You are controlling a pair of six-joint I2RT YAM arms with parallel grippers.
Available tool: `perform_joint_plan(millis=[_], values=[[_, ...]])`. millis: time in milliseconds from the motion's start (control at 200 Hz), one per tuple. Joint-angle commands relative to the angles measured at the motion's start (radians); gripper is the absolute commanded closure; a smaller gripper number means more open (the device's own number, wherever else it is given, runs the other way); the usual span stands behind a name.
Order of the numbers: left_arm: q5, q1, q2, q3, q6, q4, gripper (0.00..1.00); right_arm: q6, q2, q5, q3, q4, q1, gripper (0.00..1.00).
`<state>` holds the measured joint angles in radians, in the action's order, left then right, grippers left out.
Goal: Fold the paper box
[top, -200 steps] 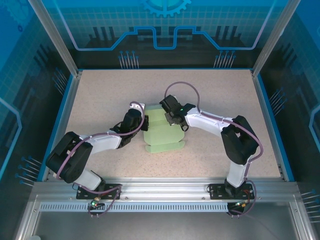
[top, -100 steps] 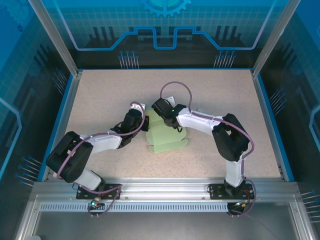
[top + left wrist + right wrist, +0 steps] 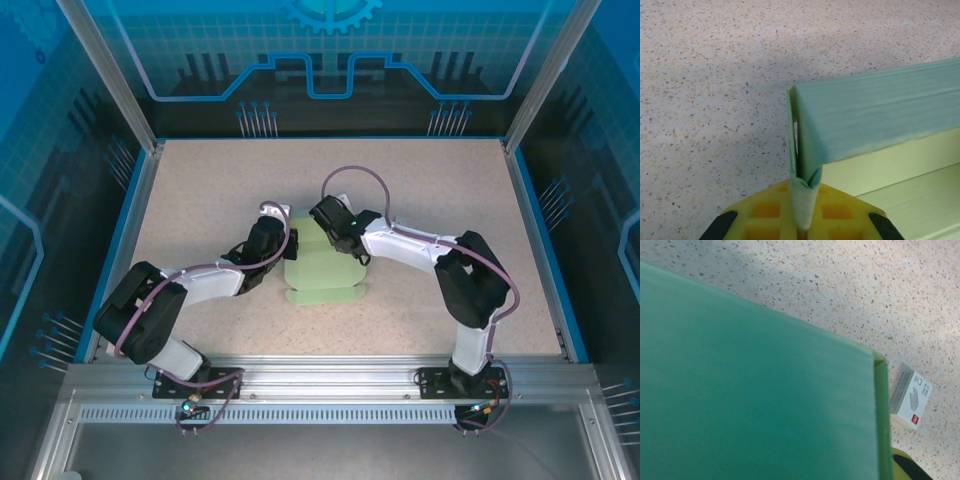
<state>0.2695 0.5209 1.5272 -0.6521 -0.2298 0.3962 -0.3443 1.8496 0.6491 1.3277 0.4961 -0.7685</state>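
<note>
The paper box (image 3: 322,270) is a pale green, partly folded sheet lying at the middle of the table. My left gripper (image 3: 288,247) is at its left edge. In the left wrist view the yellow fingers (image 3: 840,212) are shut on a doubled-over wall of the paper box (image 3: 880,115), which stands upright from them. My right gripper (image 3: 343,243) sits over the box's far right part. In the right wrist view a raised green panel (image 3: 755,395) covers the jaws, so their state is hidden.
A small white printed carton (image 3: 910,397) lies on the speckled tabletop (image 3: 430,190) beyond the green panel. Blue raised borders (image 3: 535,240) and metal posts frame the table. The arm bases stand on the aluminium rail (image 3: 320,385) at the near edge.
The right arm pushed left over the box, then drew back slightly. The box turned a little and now lies squarer, its near edge further left. The left arm has held still.
</note>
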Motion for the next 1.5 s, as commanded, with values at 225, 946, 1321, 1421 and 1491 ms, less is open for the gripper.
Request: perform_joint_plan(millis=[225, 946, 1321, 1421, 1491], values=[[0.014, 0.006, 0.008, -0.034, 0.027, -0.004, 1.00, 0.027, -0.098, -0.168, -0.055, -0.051, 0.022, 0.57], [0.019, 0.005, -0.004, -0.055, 0.037, -0.100, 1.00, 0.120, -0.442, -0.601, -0.180, -0.056, 0.204, 0.37], [0.003, 0.005, -0.013, -0.070, 0.018, -0.138, 1.00, 0.109, -0.336, -0.458, -0.172, -0.065, 0.110, 0.38], [-0.001, 0.004, -0.016, -0.072, 0.017, -0.139, 1.00, 0.074, -0.291, -0.365, -0.161, -0.068, 0.069, 0.39], [-0.009, 0.005, -0.017, -0.078, 0.018, -0.147, 1.00, 0.075, -0.262, -0.317, -0.140, -0.058, 0.044, 0.39]])
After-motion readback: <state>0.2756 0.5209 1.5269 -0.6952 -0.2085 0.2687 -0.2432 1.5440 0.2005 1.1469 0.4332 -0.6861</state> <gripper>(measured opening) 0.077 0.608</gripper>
